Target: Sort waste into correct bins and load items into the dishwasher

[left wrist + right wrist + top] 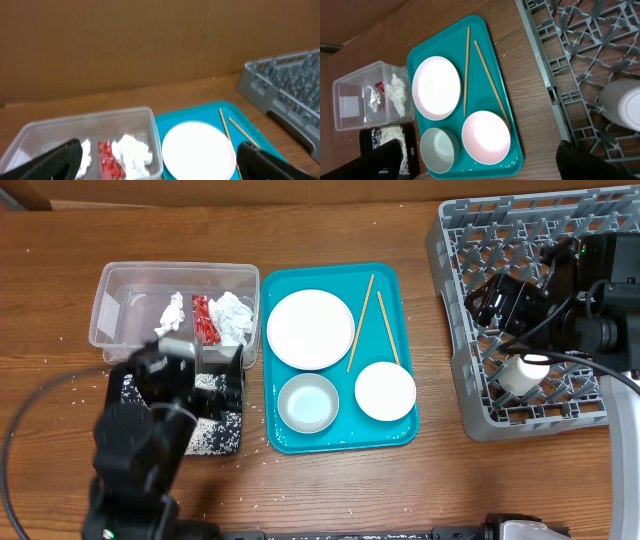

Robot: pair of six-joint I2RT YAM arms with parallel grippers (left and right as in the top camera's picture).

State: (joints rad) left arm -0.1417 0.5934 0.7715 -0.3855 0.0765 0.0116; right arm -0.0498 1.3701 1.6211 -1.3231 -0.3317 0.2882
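Well, from overhead the table has a clear tub at the left. In it are two tissue wads with the red wrapper between them. Just in front of the tub sits the black tray, with grains heaped in it and more strewn on the wood around. The left arm hangs over that tray and hides much of it.

Beside both bins lies the teal tray. The plate is at its back left and two chopsticks are to the plate's right. The grey-green bowl and white bowl sit close side by side at the front. The rack fills the right edge under the right arm. A white rounded thing stands among the pegs.

From the left wrist, the left end effector is spread wide apart and grips nothing. It is raised over the near side of the tub and plate. The wads and wrapper lie together in the tub's right half, and a corner of the rack shows far right.

From the right wrist, the right end effector is likewise wide apart and empty. It looks down on the teal tray and the rack's edge. The chopsticks form a narrow V, closest at the far end, and the right one runs down along the white bowl's rim. I cannot tell whether they touch.
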